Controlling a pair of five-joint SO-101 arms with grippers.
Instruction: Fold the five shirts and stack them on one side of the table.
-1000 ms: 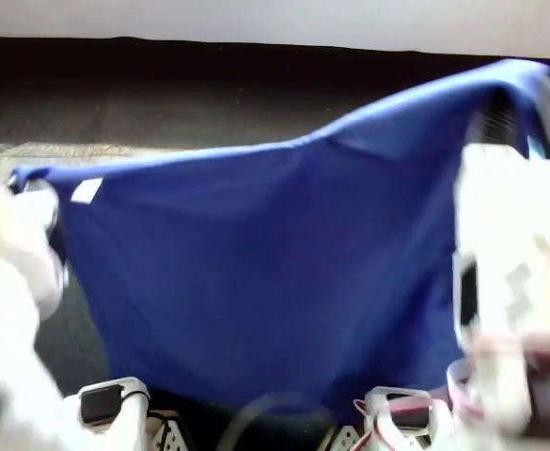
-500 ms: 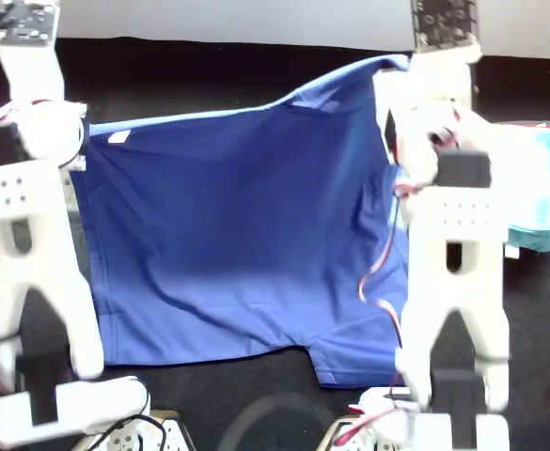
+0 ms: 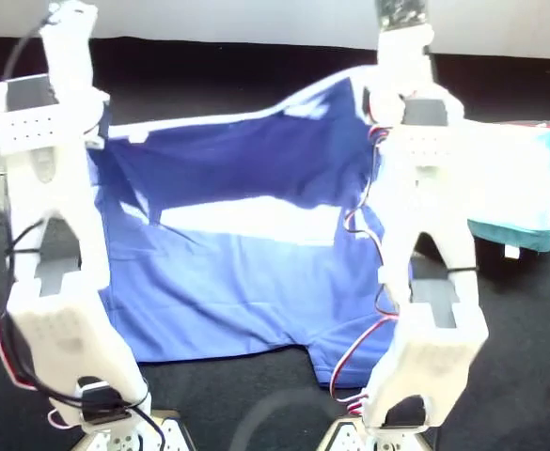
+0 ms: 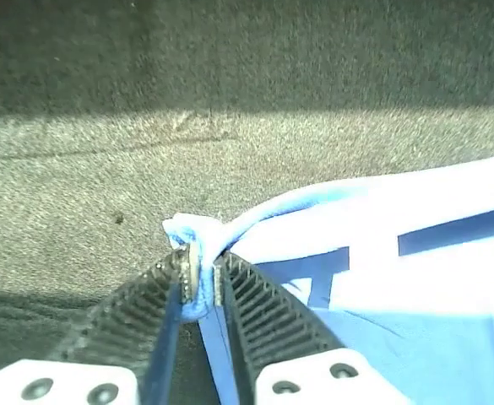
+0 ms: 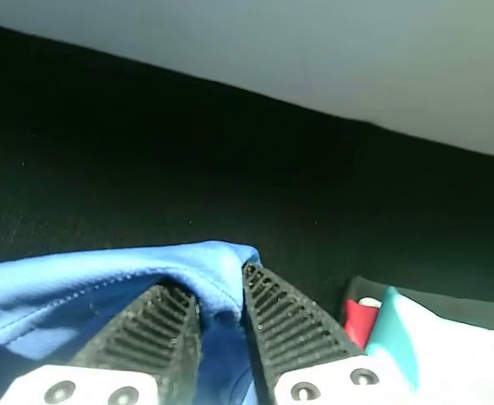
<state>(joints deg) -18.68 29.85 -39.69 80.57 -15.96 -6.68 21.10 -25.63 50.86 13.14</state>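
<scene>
A blue shirt lies spread across the dark table between the two arms, its far edge held up at both corners. My left gripper is shut on the shirt's far left corner, near the left arm's tip. My right gripper is shut on the bunched far right corner of the blue shirt, high at the back. The near hem rests on the table by the arm bases.
A heap of other shirts, white, teal and red, lies at the right edge; it also shows as a shirt pile past the right gripper. A pale wall runs behind the table. Dark tabletop spreads to the right front.
Both arms have swung away from the camera toward the far side, carrying the shirt's top edge down and back. The blue shirt now lies mostly flat instead of hanging like a curtain.
</scene>
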